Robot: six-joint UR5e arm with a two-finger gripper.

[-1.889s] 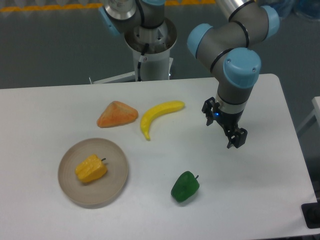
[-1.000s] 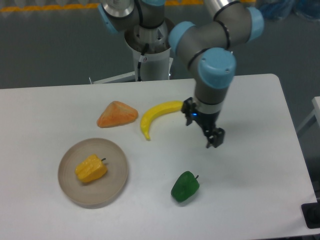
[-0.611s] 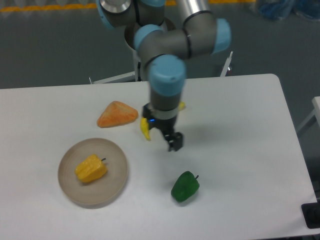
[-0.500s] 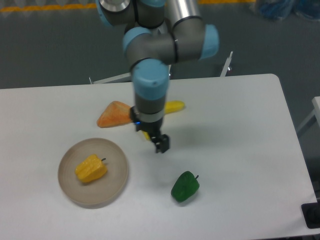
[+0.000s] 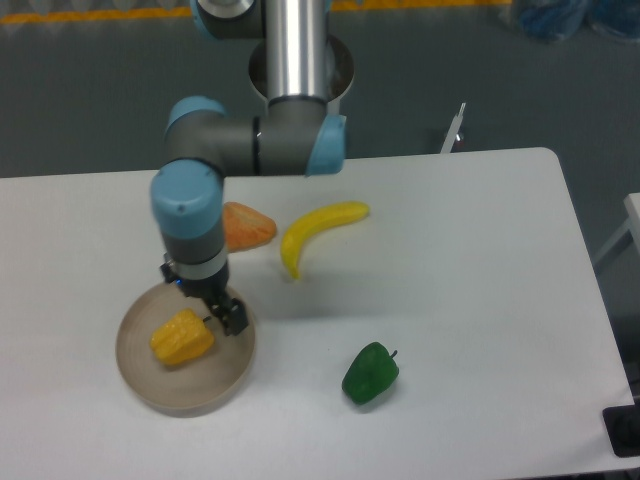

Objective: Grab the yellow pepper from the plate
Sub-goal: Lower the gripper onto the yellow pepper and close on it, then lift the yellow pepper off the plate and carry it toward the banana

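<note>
One yellow pepper [image 5: 182, 338] lies on the plate [image 5: 150, 390], a little left of its middle, tipped on its side with the short dark stem pointing right toward the gripper [image 5: 222, 314]. It looks like a hollow plastic toy, so I would judge it light and fairly stiff, with a smooth, ribbed skin that could slide or roll out of a careless pinch. The best hold, I think, is across the blocky body at its widest part, fingers set into the grooves between ribs, not on the thin stem. The gripper hangs over the plate's right side, just beside the pepper's stem end, but well above it, not touching; from this angle I cannot tell whether its jaws are spread or closed, and nothing seems held. Counting what is on the table [image 5: 480, 260]: one plate, one yellow pepper, one green pepper [image 5: 370, 373] well off to the right, one banana [image 5: 315, 233] farther back, and one orange wedge [image 5: 248, 226] partly hidden behind the arm [image 5: 195, 215]. One arm, one gripper.
</note>
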